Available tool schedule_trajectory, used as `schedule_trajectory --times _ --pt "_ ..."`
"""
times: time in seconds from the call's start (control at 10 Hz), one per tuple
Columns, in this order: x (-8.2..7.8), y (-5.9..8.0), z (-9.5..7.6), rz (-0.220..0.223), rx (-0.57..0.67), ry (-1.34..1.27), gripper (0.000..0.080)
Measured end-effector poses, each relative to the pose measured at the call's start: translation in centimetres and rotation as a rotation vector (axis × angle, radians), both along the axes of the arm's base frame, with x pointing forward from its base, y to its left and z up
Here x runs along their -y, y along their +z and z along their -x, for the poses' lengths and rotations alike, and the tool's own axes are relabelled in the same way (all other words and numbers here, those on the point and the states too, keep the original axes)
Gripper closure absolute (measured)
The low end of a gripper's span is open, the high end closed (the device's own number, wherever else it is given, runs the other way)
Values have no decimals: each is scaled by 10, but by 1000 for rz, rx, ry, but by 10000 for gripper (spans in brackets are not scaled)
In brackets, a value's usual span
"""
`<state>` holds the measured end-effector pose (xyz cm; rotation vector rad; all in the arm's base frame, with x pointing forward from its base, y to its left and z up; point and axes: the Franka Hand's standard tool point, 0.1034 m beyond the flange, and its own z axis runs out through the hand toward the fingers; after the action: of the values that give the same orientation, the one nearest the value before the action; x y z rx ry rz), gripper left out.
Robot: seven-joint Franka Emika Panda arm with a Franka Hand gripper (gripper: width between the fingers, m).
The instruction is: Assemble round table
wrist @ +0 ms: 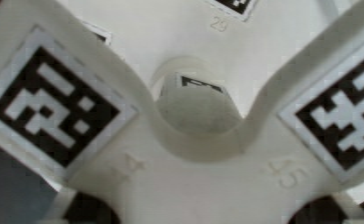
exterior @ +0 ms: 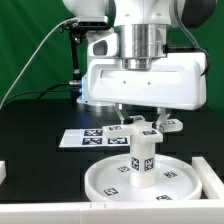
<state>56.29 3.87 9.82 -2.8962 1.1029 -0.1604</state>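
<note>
The large round rimmed disc [exterior: 100, 183] lies flat on the black table near the front. The short thick cylinder [exterior: 142, 163] stands upright at its centre, with tags on its side. The small cross-shaped piece [exterior: 146, 129] sits on top of the cylinder, and my gripper [exterior: 144, 124] is shut on it from above. In the wrist view the cross-shaped piece [wrist: 197, 150] fills the picture, with a tagged arm on each side and a round hollow in the middle. The gripper [wrist: 200, 205] holds it at the picture's edge. The cylinder and disc show between the arms there.
The marker board [exterior: 84, 138] lies flat behind the disc towards the exterior view's left. White blocks stand at the table's front edge [exterior: 60, 212], at the right [exterior: 208, 172] and at the far left [exterior: 3, 171]. A green backdrop stands behind.
</note>
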Motion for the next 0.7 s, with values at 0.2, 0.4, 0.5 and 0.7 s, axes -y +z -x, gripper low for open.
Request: schedule_trajectory --times 0.2,0.4,0.5,0.7 --pt "0 0 0 -18 -2 -129 354" --pt "-2 0 1 -52 -14 -419 354" --pt "-2 0 2 -72 -16 -576 354" --pt "-1 0 2 -110 -21 -741 354"
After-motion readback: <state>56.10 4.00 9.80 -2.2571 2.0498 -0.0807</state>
